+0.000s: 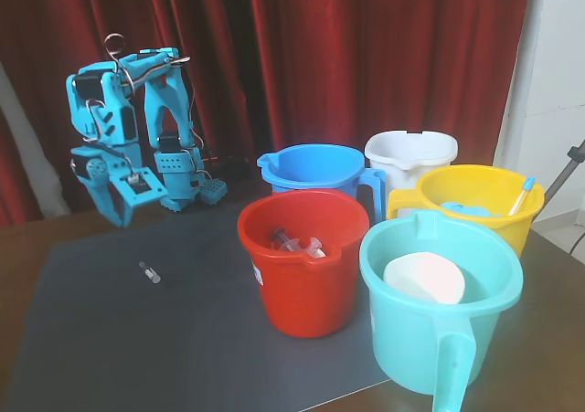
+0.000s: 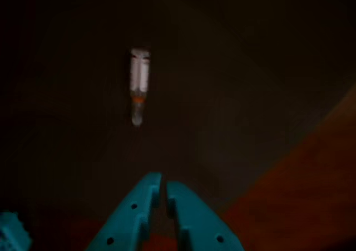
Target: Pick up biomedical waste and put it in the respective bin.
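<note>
Biomedical waste, a tiny clear-whitish cylindrical vial (image 1: 149, 272) with one darker end, lies flat on the matte dark-grey mat (image 1: 110, 339) near its left edge in the fixed view, well apart from the glossy royal-blue plastic bucket (image 1: 315, 170) at the mat's far edge. We see the turquoise plastic gripper (image 2: 163, 185) above the mat, fingers pressed nearly together, empty, short of the vial (image 2: 138, 84).

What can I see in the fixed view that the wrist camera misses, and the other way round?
Only the fixed view shows the arm's body and the buckets: blue bucket, red bucket, turquoise bucket, yellow bucket, white bucket. Only the wrist view shows an orange band on the vial. Both show the small vial lying on the dark mat.
</note>
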